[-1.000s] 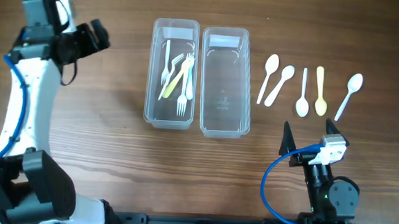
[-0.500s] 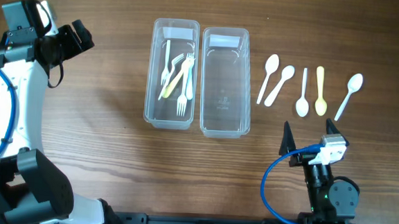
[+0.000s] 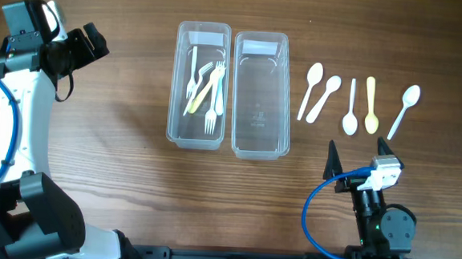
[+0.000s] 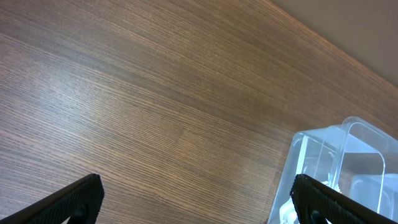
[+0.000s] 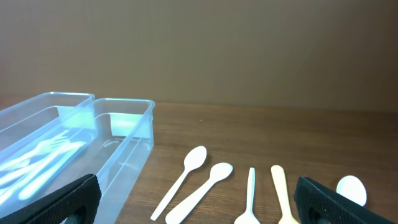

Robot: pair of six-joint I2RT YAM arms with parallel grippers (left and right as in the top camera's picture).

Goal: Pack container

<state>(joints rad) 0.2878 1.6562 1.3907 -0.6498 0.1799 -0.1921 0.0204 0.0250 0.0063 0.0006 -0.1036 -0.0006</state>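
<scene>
I take the empty container (image 3: 258, 107) as my reference: clear plastic, long and rectangular, open side up, nothing inside. Just beside its left wall I see a second container (image 3: 184, 128) of the same kind, lying parallel; I cannot tell whether the rims touch. In it I make out a loose bundle of white forks (image 3: 214, 106) with one yellow utensil (image 3: 205, 89) slanted among them. To the right of the empty container, apart from it, I count five spoons (image 3: 324, 98) lying flat in a row. Four are white, and the yellow spoon (image 3: 371, 104) is fourth out from the container, its bowl toward the near end.
</scene>
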